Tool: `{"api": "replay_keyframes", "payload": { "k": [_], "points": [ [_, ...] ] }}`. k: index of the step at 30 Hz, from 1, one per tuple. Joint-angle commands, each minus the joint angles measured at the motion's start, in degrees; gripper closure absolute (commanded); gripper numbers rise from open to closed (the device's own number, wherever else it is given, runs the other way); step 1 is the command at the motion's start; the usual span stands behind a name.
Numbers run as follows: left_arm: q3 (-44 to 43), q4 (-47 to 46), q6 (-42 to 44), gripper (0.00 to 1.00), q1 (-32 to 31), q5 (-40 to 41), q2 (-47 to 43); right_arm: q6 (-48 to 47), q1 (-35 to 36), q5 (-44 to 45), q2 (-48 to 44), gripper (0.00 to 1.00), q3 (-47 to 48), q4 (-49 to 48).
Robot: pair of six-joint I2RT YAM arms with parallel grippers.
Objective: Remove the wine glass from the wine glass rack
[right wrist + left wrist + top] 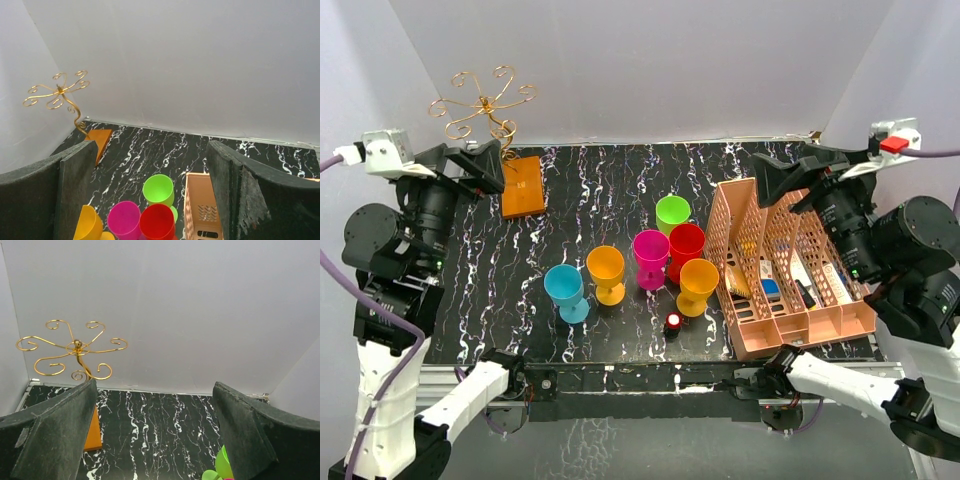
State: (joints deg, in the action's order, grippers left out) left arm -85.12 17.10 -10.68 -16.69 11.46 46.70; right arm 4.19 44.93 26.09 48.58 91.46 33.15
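The wine glass rack (483, 103), a thin gold wire tree with curled arms, stands on its orange-brown block base (522, 186) at the far left corner. No glass hangs on its arms. It also shows in the left wrist view (75, 347) and the right wrist view (59, 92). Several plastic wine glasses stand mid-table: blue (565, 290), orange (606, 272), magenta (651, 255), green (673, 213), red (686, 245) and a second orange (699, 283). My left gripper (485, 165) is open and empty, raised just left of the base. My right gripper (788, 178) is open and empty above the basket's far end.
A salmon-pink lattice basket (820, 322) with dividers and small items stands at the right. A small red and black object (673, 322) lies near the front edge. White walls enclose the black marble table (610, 180) on three sides.
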Motion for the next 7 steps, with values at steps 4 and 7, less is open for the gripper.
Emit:
{"api": "replay_keyframes", "payload": {
  "k": [4,7],
  "points": [
    [-1.8,-1.7,-1.0,0.03,-0.3,0.7,3.9,-4.3,0.1,2.5,3.1,0.01,3.6,-1.9],
    [-2.4,-1.3,-1.0,0.03,-0.3,0.7,4.4,-4.1,0.1,3.4,4.2,0.01,6.1,-0.6]
  ]
}}
